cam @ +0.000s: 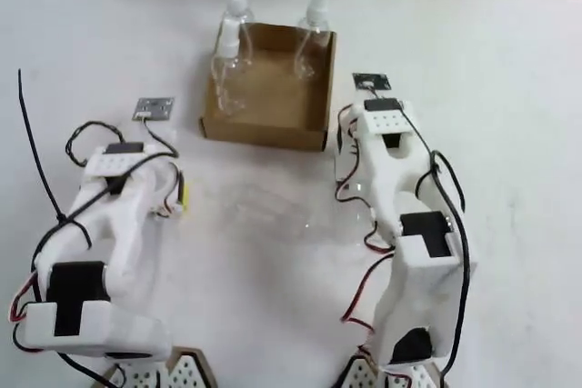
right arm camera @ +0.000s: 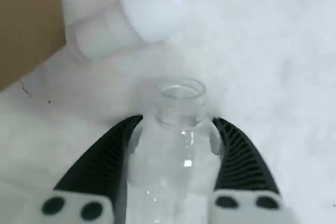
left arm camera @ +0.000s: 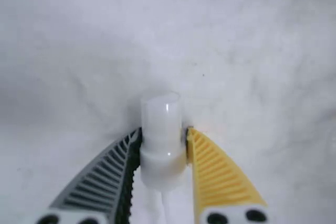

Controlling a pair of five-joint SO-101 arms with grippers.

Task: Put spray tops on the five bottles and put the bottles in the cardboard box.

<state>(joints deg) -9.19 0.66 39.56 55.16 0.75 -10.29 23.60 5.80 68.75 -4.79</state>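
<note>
spray top (left arm camera: 163, 148) is clenched by its collar in the left gripper (left arm camera: 162, 131) over the desk (left arm camera: 252, 51), likely for fitting; the right gripper (right arm camera: 177, 123) grasps an uncapped bottle (right arm camera: 181, 156) near the cardboard box (cam: 264, 132), neck free to receive it.

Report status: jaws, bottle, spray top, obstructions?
Left jaws shut on spray top. Right jaws shut on uncapped bottle. Three topped bottles in cardboard box, close beside right jaws.

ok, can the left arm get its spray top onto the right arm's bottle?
Probably yes: the bottle is uncapped, its neck poking out past the right gripper, and the left gripper grips the spray top.
</note>
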